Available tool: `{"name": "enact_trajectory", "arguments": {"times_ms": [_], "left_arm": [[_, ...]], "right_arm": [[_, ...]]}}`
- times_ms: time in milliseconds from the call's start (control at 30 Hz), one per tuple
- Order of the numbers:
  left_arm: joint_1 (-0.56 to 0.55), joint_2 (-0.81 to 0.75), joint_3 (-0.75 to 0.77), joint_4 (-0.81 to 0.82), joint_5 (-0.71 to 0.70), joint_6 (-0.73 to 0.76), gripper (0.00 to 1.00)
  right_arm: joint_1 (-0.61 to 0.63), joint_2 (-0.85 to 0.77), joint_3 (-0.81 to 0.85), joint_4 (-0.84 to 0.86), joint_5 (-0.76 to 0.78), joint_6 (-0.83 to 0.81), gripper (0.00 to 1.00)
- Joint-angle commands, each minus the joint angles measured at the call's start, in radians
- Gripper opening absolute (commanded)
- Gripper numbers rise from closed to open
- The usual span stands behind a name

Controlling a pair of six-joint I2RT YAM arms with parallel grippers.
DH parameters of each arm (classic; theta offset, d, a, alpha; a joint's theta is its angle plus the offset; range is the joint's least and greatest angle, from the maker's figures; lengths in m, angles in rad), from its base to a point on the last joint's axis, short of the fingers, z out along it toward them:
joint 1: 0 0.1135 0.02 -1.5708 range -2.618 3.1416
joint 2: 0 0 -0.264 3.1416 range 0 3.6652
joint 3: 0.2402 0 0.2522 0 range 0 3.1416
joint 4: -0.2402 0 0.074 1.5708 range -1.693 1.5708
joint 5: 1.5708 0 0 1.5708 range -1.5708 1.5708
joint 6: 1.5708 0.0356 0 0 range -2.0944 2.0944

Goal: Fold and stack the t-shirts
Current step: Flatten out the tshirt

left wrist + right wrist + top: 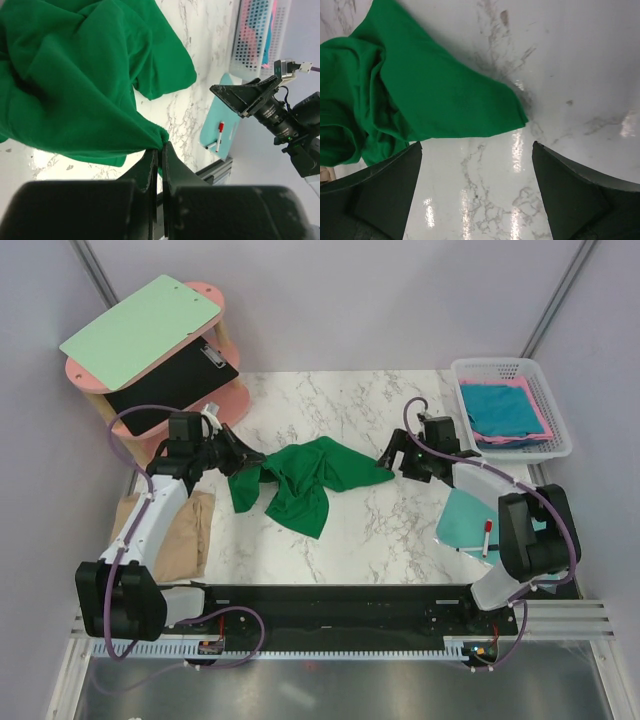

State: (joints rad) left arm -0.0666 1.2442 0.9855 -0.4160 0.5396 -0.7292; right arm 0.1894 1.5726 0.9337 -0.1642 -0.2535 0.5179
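Crumpled soft green shirt mid glossy marble table. Left edge pinched in clenched left gripper. Right gripper splayed wide, grasping nothing, at right sleeve. Folded teal shirt in far-right mesh basket.

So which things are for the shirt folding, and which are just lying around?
For the job: crumpled green cloth t-shirt, pinched in the left gripper; tan cloth shirt; teal-blue cloth shirt and pink cloth shirt in the white plastic basket.

Just lying about: flat mint-teal board; red-capped marker pen; pale green clipboard; black clipboard; pink round shelf.
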Motion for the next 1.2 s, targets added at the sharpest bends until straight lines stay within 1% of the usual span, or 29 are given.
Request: {"name": "enact_trajectory", "arguments": {"times_ms": [0,133,233,267,333,367,433,467,500,600,633,667,700,733,800,833,867,900,1000,1033,1167], "left_arm": [[0.004,-0.046,0.031,0.025,-0.033,0.082,0.02],[0.005,-0.051,0.045,0.008,-0.046,0.096,0.02],[0.005,-0.057,0.054,-0.001,-0.055,0.105,0.02],[0.005,-0.057,0.056,-0.001,-0.058,0.105,0.02],[0.005,-0.058,0.058,-0.003,-0.064,0.112,0.02],[0.005,-0.057,0.061,-0.004,-0.067,0.116,0.02],[0.007,-0.054,0.064,-0.007,-0.067,0.123,0.02],[0.007,-0.055,0.068,-0.012,-0.067,0.126,0.02],[0.007,-0.055,0.073,-0.015,-0.066,0.137,0.02],[0.008,-0.072,0.097,-0.038,-0.069,0.177,0.02],[0.008,-0.080,0.107,-0.046,-0.076,0.189,0.02],[0.008,-0.100,0.128,-0.058,-0.085,0.201,0.02],[0.010,-0.112,0.142,-0.084,-0.114,0.226,0.02],[0.010,-0.126,0.156,-0.095,-0.133,0.237,0.02],[0.011,-0.170,0.194,-0.127,-0.193,0.264,0.02],[0.011,-0.186,0.215,-0.135,-0.208,0.270,0.02],[0.013,-0.216,0.223,-0.144,-0.234,0.280,0.02],[0.013,-0.230,0.229,-0.148,-0.242,0.289,0.02],[0.013,-0.282,0.231,-0.175,-0.248,0.306,0.02],[0.013,-0.296,0.226,-0.193,-0.247,0.312,0.02],[0.013,-0.364,0.212,-0.225,-0.228,0.332,0.02]], "right_arm": [[0.054,0.093,-0.001,0.156,-0.087,0.089,0.98],[0.076,0.214,0.048,0.141,-0.037,0.111,0.97],[0.084,0.259,0.074,0.124,0.003,0.107,0.90],[0.085,0.265,0.079,0.126,0.006,0.105,0.76],[0.090,0.288,0.086,0.140,-0.001,0.100,0.62],[0.091,0.290,0.088,0.141,-0.004,0.100,0.44],[0.094,0.282,0.083,0.152,0.003,0.100,0.24],[0.096,0.271,0.079,0.155,0.011,0.100,0.07],[0.094,0.255,0.068,0.157,0.022,0.097,0.00],[0.094,0.143,0.042,0.143,0.098,0.064,0.00],[0.096,0.063,0.039,0.121,0.127,0.053,0.00],[0.094,0.019,0.037,0.105,0.181,0.039,0.00],[0.096,-0.029,0.037,0.086,0.221,0.027,0.00],[0.096,-0.128,0.037,0.060,0.247,0.004,0.00],[0.094,-0.227,0.040,0.035,0.353,-0.015,0.00],[0.093,-0.318,0.042,0.011,0.374,-0.037,0.00],[0.094,-0.360,0.054,-0.006,0.416,-0.045,0.00],[0.094,-0.435,0.060,-0.023,0.427,-0.051,0.00],[0.094,-0.554,0.080,-0.096,0.433,-0.062,0.00],[0.094,-0.580,0.083,-0.135,0.428,-0.062,0.00],[0.094,-0.700,0.088,-0.193,0.381,-0.064,0.00]]}}
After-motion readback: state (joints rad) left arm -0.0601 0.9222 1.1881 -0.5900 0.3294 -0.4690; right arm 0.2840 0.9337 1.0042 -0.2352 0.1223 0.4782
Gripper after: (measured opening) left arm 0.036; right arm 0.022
